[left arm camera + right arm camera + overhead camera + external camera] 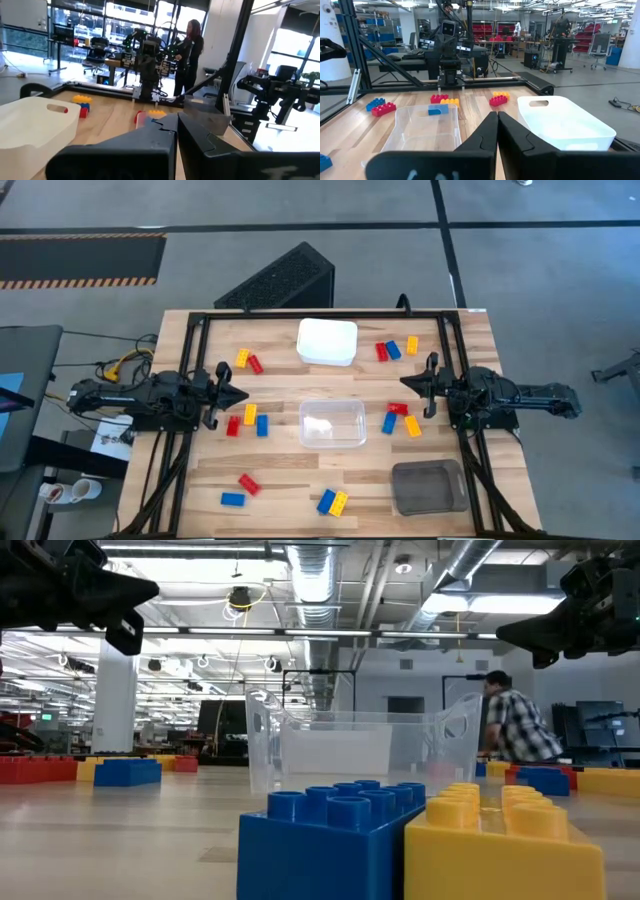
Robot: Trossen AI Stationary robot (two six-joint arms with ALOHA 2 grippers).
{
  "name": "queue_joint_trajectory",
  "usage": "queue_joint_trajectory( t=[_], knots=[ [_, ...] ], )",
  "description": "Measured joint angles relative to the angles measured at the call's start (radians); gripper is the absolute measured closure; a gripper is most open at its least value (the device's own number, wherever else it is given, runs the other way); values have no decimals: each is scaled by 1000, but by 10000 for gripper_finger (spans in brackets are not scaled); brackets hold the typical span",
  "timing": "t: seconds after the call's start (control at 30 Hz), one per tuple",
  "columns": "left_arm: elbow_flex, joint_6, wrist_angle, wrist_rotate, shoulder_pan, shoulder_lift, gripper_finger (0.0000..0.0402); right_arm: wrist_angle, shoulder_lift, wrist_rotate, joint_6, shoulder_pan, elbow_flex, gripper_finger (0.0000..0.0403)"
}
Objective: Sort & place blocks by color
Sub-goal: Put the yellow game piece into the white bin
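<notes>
Nothing sorted yet: the white opaque plastic tray (327, 341) at twelve o'clock, the clear plastic bin (332, 423) at centre and the grey tray (428, 486) at five o'clock all look empty. The small studded red, blue and yellow plastic bricks (249, 361) lie scattered across the pale wood-slat table (290, 480). The left gripper (238, 395) at nine o'clock and the right gripper (408, 382) at three both hover pinched together, holding nothing.

Both arms are matte black with chunky, angular housings. The left gripper (240, 394) and the right gripper (405, 383) each end in two dark, tapering, wedge-shaped fingers (485, 132) forming a sharp point.
</notes>
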Motion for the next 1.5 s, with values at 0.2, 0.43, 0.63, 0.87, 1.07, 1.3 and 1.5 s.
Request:
queue_joint_trajectory(
  t=[0.2,0.43,0.63,0.87,1.07,1.3,1.5],
  knots=[
    [1,0,-3,-13,0,0,401,0,0,0,0,0,0,370],
    [2,-1,0,-13,0,0,401,0,0,0,0,0,0,370],
    [67,-82,-113,-2,-18,61,401,0,0,0,0,0,0,370],
    [196,-77,-251,-212,-119,283,401,0,0,0,0,0,0,370],
    [252,-105,-268,-384,-139,491,401,0,0,0,0,0,0,370],
    [376,58,-268,-367,-75,701,365,0,0,0,0,0,0,370],
    [502,58,-341,-396,-9,879,269,0,0,0,0,0,0,370]
  ],
)
